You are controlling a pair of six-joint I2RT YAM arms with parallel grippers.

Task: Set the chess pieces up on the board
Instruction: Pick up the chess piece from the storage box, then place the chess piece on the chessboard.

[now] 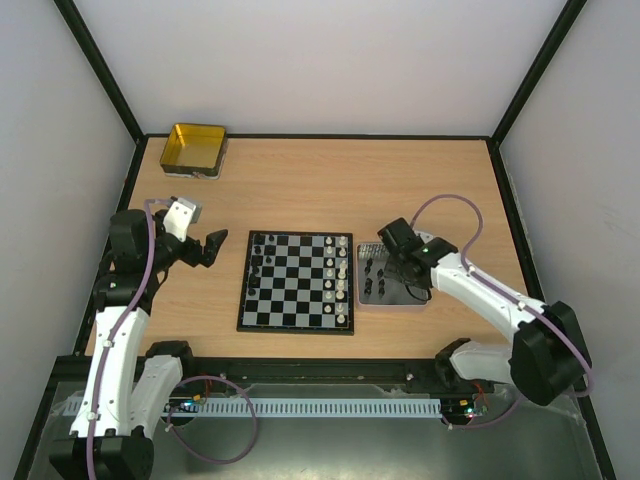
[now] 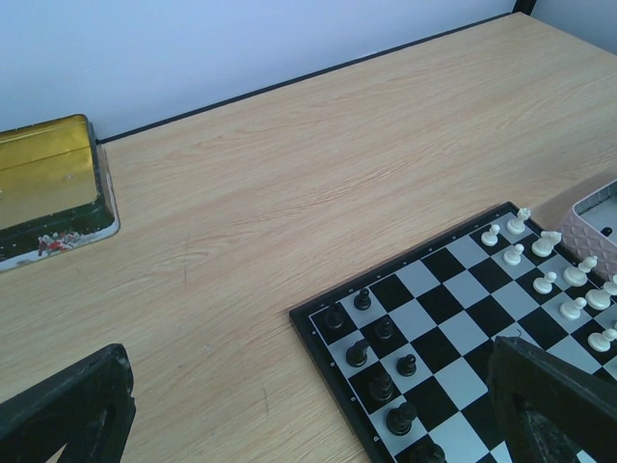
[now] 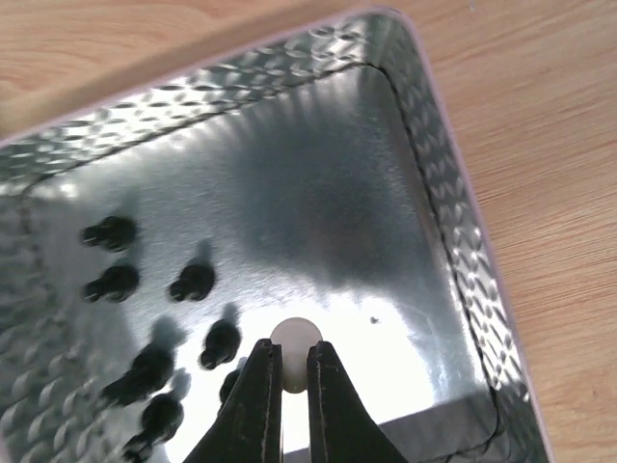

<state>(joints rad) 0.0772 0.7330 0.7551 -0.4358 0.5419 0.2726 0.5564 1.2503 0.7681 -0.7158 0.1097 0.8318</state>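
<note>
The right jaws pinch a white chess piece (image 3: 295,340) in the tray (image 3: 434,193), the board (image 1: 296,280) just leftward; the left jaws gape.

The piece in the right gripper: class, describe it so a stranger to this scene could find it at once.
Right of the board sits a grey metal tray. Inside it, among black pieces, the right gripper is shut on one round-topped piece. In the wrist view it is the only white one.
</note>
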